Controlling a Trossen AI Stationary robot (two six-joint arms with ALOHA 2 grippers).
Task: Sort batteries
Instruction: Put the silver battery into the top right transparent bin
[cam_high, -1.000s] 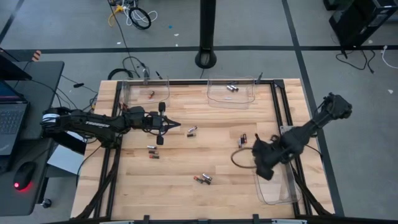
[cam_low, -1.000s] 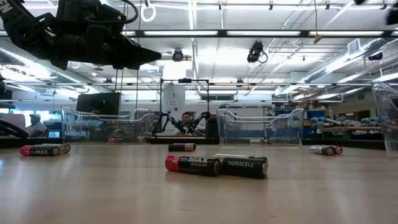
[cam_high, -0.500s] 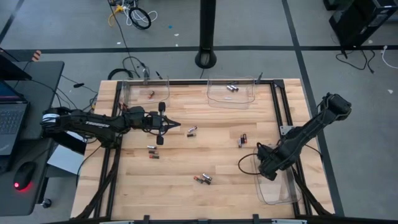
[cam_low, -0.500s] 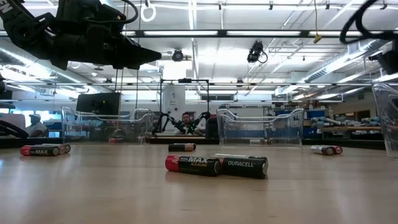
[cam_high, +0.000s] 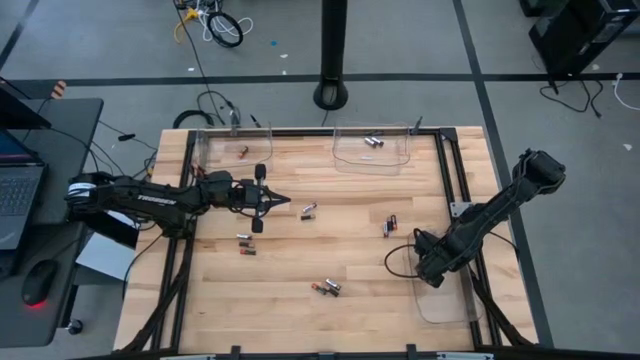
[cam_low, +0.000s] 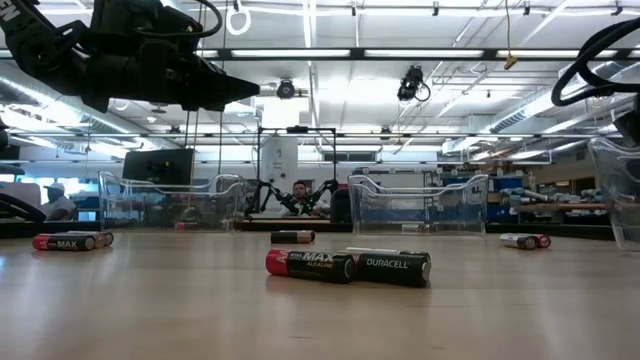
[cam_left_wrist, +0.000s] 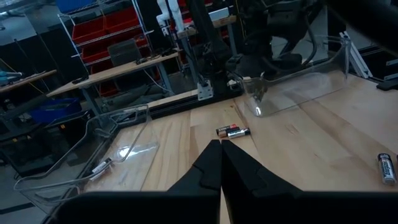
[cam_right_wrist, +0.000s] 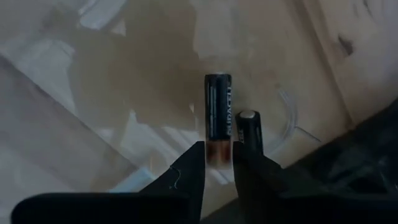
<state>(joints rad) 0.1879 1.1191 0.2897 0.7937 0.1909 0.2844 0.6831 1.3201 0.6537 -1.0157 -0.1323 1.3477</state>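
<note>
Two batteries (cam_right_wrist: 219, 118) at right gripper (cam_right_wrist: 217, 163) fingertips, right wrist view only.

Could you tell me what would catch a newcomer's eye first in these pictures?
Probably the right hand over the clear tray at the table's right edge, a black battery between its fingers. Next, the pair of batteries lying close to the low camera, and the left hand, shut, above the table's left half.

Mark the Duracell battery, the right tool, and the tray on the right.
Duracell battery (cam_low: 388, 267): low view, on its label.
Right tool (cam_right_wrist: 217, 163): right wrist view, between its fingertips.
Right tray (cam_high: 447, 305): high view, on its clear floor.
</note>
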